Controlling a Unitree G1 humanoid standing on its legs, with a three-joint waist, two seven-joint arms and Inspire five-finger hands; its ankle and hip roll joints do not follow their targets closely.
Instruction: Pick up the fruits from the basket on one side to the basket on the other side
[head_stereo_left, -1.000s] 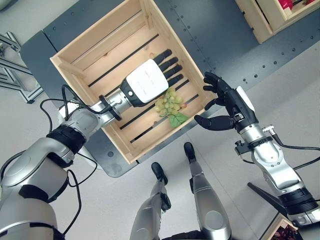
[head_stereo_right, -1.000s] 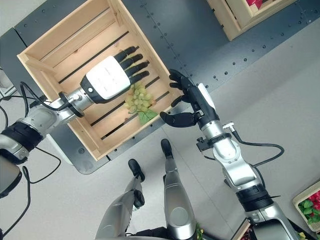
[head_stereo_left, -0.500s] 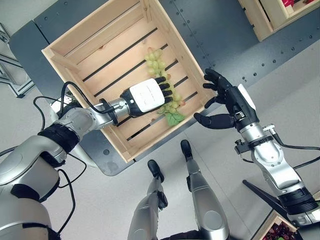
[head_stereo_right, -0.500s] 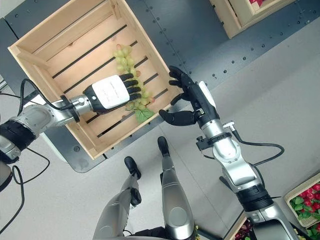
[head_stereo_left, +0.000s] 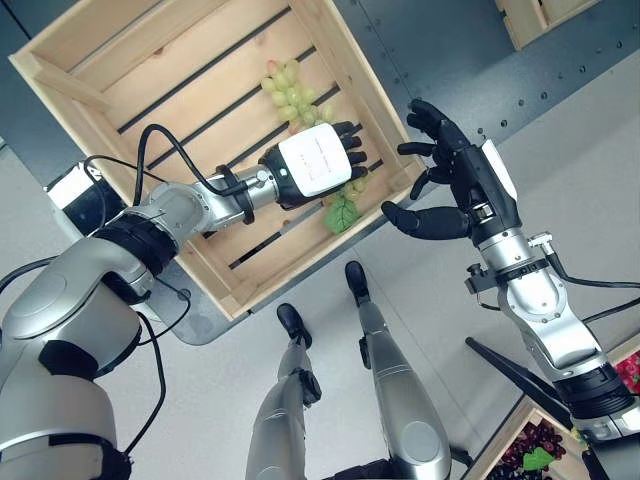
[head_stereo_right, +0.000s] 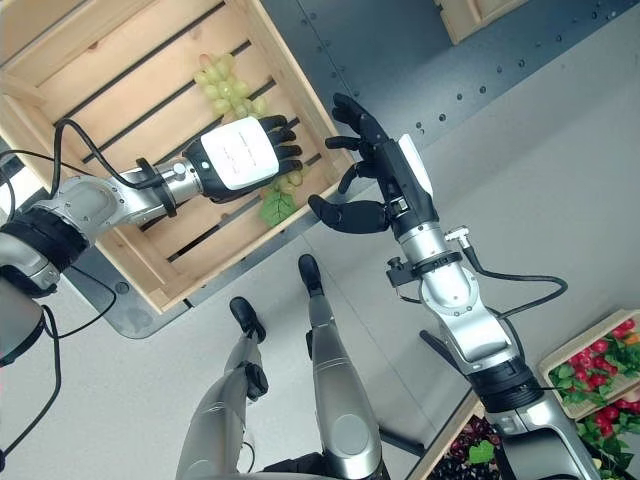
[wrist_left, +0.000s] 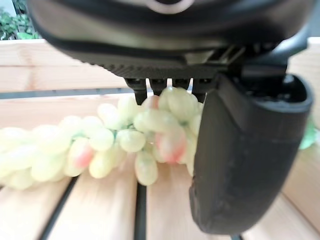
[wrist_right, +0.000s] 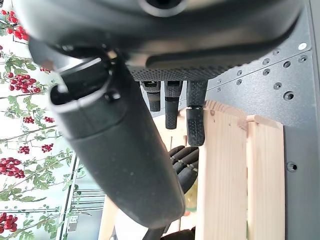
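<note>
A long bunch of green grapes (head_stereo_left: 290, 88) with a green leaf (head_stereo_left: 342, 214) lies across the slats of the wooden crate (head_stereo_left: 355, 75). My left hand (head_stereo_left: 315, 165) is inside the crate over the leaf end of the bunch. Its fingers are open, reaching down to the fruit. In the left wrist view the grapes (wrist_left: 125, 137) sit between the fingers and the thumb (wrist_left: 245, 150). My right hand (head_stereo_left: 460, 190) hovers open just outside the crate's near right corner, palm toward the crate, holding nothing.
The crate stands on a dark perforated platform (head_stereo_left: 450, 50). A second wooden crate (head_stereo_left: 530, 20) sits on it at the far right. Boxes of red fruit (head_stereo_right: 590, 370) and dark grapes (head_stereo_left: 535, 460) stand on the floor at the lower right.
The camera has shifted. My left hand went from flat above the grapes to lower down, fingers still open, at the bunch's leaf end. The right hand stays open by the crate corner.
</note>
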